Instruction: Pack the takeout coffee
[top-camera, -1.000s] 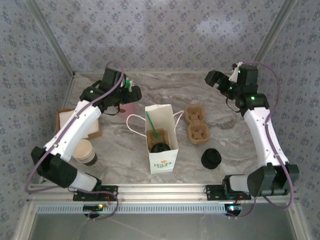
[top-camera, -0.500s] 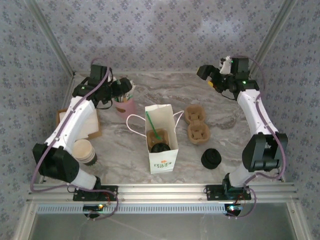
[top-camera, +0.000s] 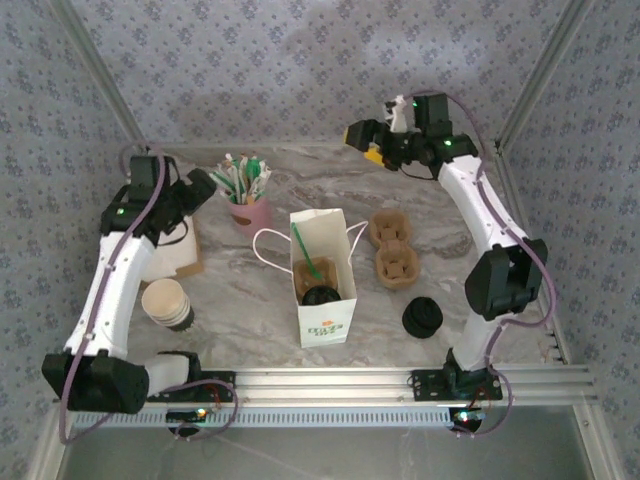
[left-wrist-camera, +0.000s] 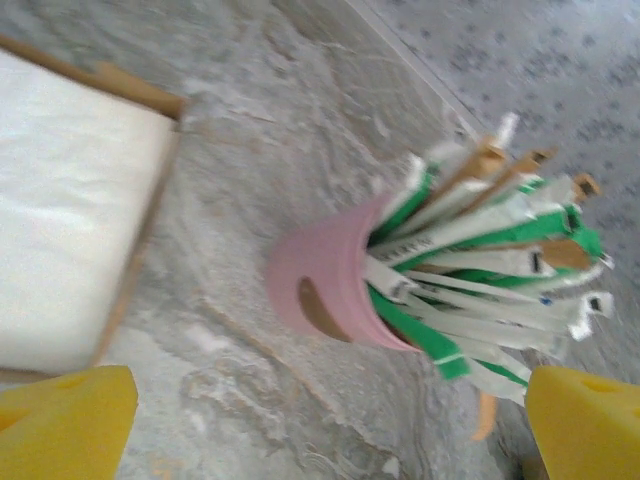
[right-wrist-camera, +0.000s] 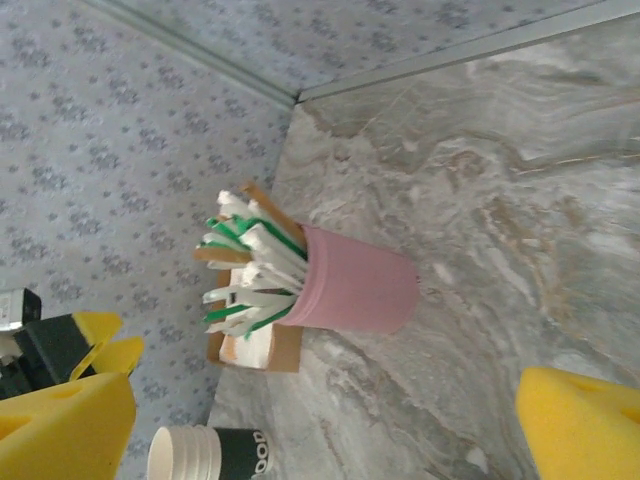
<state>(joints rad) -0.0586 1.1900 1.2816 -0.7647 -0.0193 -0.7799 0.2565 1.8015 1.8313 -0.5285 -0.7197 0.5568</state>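
Judging packing incomplete: takeout coffee (top-camera: 320, 296) inside white bag (top-camera: 327, 324), napkin still to pack. Left gripper (top-camera: 204, 187) at ten o'clock, right gripper (top-camera: 362, 141) at one o'clock, both spread wide, empty. Next: take a white napkin from the box with left gripper.

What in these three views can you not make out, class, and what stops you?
Top view: the body of the takeout coffee, hidden by the walls of the white bag.
Left wrist view: print on the sachets, blurred.
Right wrist view: the paper cup stack, cut off by the bottom edge.
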